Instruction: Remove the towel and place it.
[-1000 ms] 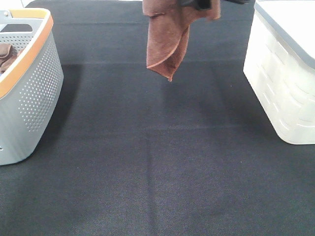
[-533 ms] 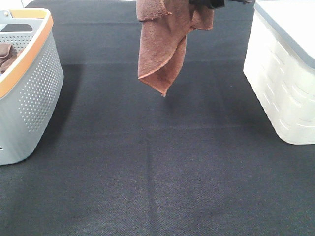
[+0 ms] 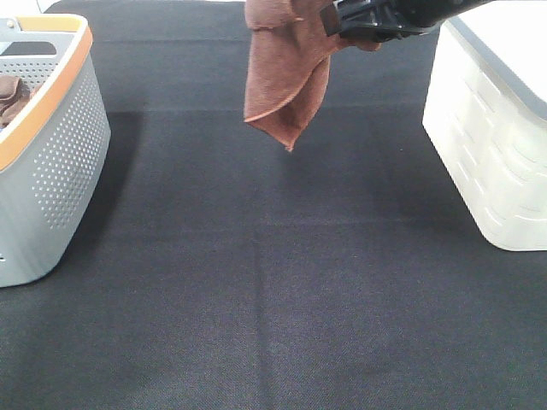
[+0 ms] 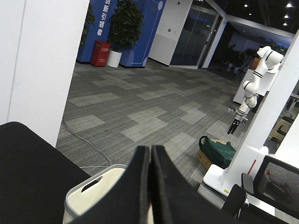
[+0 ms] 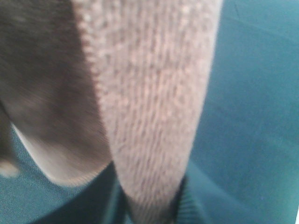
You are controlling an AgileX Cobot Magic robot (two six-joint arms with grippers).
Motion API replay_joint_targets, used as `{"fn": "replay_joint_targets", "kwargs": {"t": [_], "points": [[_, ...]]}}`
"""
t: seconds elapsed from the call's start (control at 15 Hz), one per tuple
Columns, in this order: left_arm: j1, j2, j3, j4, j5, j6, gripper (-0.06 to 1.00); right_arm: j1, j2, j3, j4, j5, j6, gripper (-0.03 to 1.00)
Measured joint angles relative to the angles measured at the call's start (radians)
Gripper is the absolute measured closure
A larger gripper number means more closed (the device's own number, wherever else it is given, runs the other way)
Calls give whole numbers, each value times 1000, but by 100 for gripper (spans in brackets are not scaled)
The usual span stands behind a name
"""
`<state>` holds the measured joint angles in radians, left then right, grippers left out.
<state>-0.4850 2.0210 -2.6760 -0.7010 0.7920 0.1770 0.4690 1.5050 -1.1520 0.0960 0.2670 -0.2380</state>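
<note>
The reddish-brown towel [image 3: 286, 77] hangs folded in the air over the far middle of the black table, its lowest corner pointing down and its top cut off by the frame edge. My right gripper [image 3: 338, 21], black, reaches in from the upper right and is clamped on the towel's upper right part. In the right wrist view the towel [image 5: 149, 102] fills the left and middle of the picture, blurred and very close, with the dark fingers showing at the bottom. My left gripper [image 4: 150, 148] is shut with the towel's upper part between its fingers and points out over the room; it does not show in the high view.
A grey perforated basket [image 3: 60, 154] with an orange rim stands at the left edge, with another brown cloth [image 3: 10, 94] inside. A white lidded bin [image 3: 487, 145] stands at the right. The white bin [image 4: 88, 191] also shows below the left gripper.
The towel sagged lower and leftward, then rose a little. The right gripper has come further into view from the upper right and has narrowed onto the towel.
</note>
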Motion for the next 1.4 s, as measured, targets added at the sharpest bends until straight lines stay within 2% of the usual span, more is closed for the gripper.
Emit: {"fn": "replay_joint_targets", "kwargs": {"t": [0.13, 0.4, 0.47, 0.6, 0.73, 0.87, 0.93, 1.0, 1.07, 1.13, 1.2, 1.4], "points": [[0, 0, 0, 38, 0, 0, 94, 0, 0, 0, -44, 29, 64, 96], [0, 0, 0, 190, 39, -41, 94, 0, -14, 0, -86, 66, 159, 97], [0, 0, 0, 292, 92, -84, 94, 0, -44, 0, -88, 68, 161, 97], [0, 0, 0, 434, 180, -147, 94, 0, -82, -8, -96, 103, 102, 97], [0, 0, 0, 520, 271, -177, 94, 0, -83, -52, -38, 241, -20, 97], [0, 12, 0, 533, 373, -177, 94, 0, -82, -99, 102, 405, -184, 97], [0, 12, 0, 533, 373, -177, 94, 0, -82, -99, 102, 405, -184, 97], [0, 32, 1, 534, 419, -177, 94, 0, -82, -140, 189, 533, -278, 97], [0, 43, 14, 534, 422, -177, 94, 0, -82, -151, 201, 576, -285, 97], [0, 48, 32, 534, 422, -177, 94, 0, -82, -175, 180, 671, -245, 97], [0, 48, 56, 534, 423, -183, 94, 0, -82, -184, 98, 703, -162, 97], [0, 48, 153, 555, 425, -199, 94, 0, -79, -201, -216, 692, 145, 97]]}}
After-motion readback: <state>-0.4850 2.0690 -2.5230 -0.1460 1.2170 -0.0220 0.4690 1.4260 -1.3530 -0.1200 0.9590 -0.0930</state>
